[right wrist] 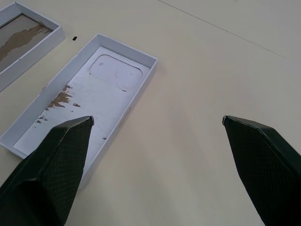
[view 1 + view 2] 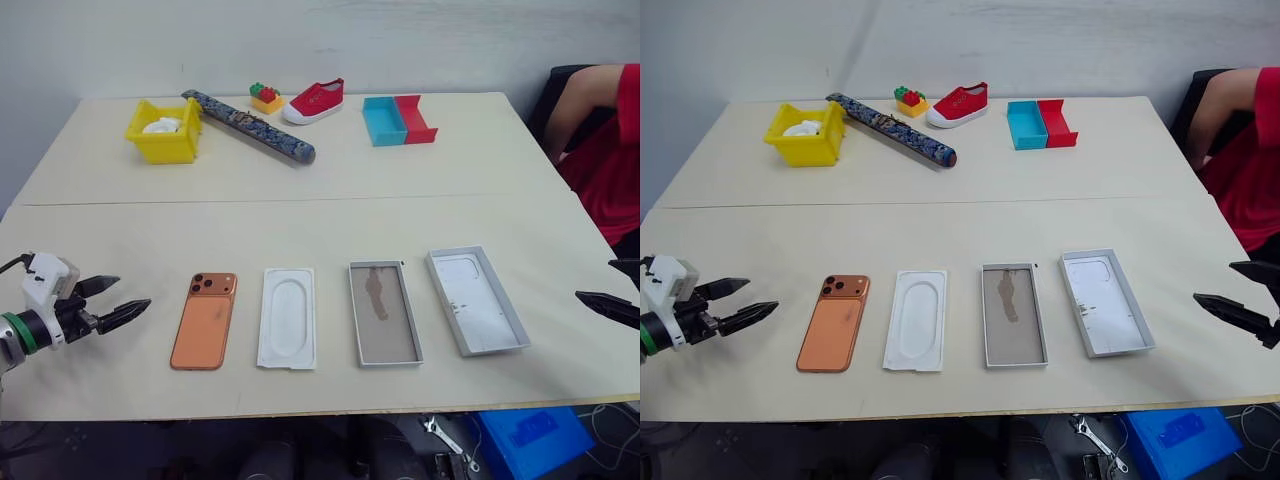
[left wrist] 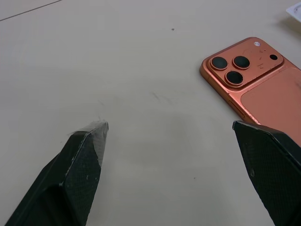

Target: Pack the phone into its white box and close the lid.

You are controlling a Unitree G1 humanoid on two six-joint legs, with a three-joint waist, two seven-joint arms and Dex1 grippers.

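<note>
The copper-orange phone (image 2: 204,320) lies back up on the table, its camera cluster at the far end. To its right sit a flat white insert (image 2: 288,317), then the white box (image 2: 384,313) with a grey-brown floor, then the lid (image 2: 476,300) with a brown-patched white inside. My left gripper (image 2: 118,299) hovers open just left of the phone (image 3: 256,80), empty. At the right edge, my right gripper (image 2: 1237,292) is open beside the lid (image 1: 84,106), holding nothing.
At the back of the table stand a yellow bin (image 2: 165,131), a patterned roll (image 2: 250,126), toy bricks (image 2: 266,97), a red shoe (image 2: 315,101) and a blue and red box (image 2: 398,120). A person in red (image 2: 607,150) sits at the right.
</note>
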